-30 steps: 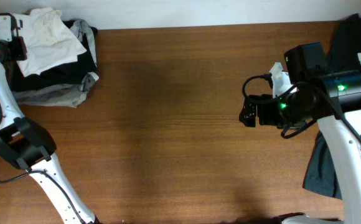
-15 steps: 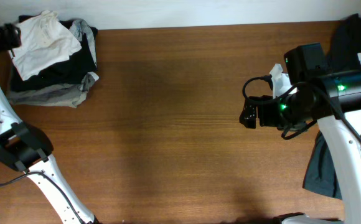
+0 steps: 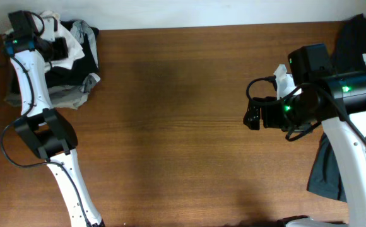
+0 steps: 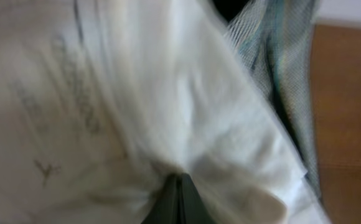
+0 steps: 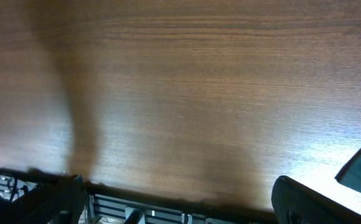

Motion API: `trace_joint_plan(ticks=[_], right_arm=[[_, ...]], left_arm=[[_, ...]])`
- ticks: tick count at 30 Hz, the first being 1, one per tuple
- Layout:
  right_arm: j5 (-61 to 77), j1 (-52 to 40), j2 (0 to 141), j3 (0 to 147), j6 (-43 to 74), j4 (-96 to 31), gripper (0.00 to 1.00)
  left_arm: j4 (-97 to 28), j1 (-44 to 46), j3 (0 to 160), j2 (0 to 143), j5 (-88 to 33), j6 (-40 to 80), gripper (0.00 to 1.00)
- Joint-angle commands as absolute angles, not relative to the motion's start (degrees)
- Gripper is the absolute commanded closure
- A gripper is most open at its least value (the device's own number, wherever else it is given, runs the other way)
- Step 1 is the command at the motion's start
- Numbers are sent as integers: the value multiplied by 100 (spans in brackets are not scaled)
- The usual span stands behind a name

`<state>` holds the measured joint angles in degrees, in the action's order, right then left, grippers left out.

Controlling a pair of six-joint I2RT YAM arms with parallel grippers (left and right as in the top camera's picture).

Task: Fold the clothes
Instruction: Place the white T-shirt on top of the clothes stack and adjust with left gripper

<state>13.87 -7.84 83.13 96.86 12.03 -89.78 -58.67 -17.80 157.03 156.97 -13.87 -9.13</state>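
Because the left gripper (image 4: pixel 178 186) has its fingers pressed together inside a pucker of white cloth, we judge that it is pinching a fold of the white T-shirt (image 4: pixel 168 93), which lies crumpled on top of the pile of dark and grey clothes (image 3: pixel 53 88). The right gripper (image 3: pixel 251 118) hangs well apart from the pile, over the bare wood of the table (image 3: pixel 170 139), with its fingers spread wide and nothing between them. Several things could go wrong from here. The pinch may hold only a thin wrinkle (we cannot see how deep the cloth goes between the fingers), so the shirt could slip out when it is lifted off the pile. The grey mesh garment (image 4: pixel 280 68) lies just beside the pinch, and if it is caught too, the whole pile may be dragged along. The shirt is also bunched, so it may come away from the pile twisted and be hard to spread flat.
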Motion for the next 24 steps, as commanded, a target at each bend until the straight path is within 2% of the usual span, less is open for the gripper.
trace_joint_plan(ticks=[1,6,8,10,15,21,24], right_arm=[[1184,-742,8211,9745,1247,-8976,1],[1149,-742,8211,9745,1249,-8936,1],[1151,-742,8211,9745,1249,-8884,1],[1151,-742,8211,9745,1249,-8871,1],[1151,-742,8211,9745,1249,-8914,1],[1151,-742,8211,9745,1249,-9006,1],[1153,-742,8211,9745,1251,-9074,1]], left_arm=[[-6097,-1728,15657,15823,-1282,-862,99],[-5876,-1638,15996,15085,-1280,-856,99],[-5345,-1653,16088,14803,-1184,-856,99],[-4696,-1684,16088,14741,-569,-574,99],[-3872,-1833,16042,15065,489,-427,99],[-3516,-2121,16042,15841,541,-408,97],[-3474,-2228,16042,16210,541,-405,91]])
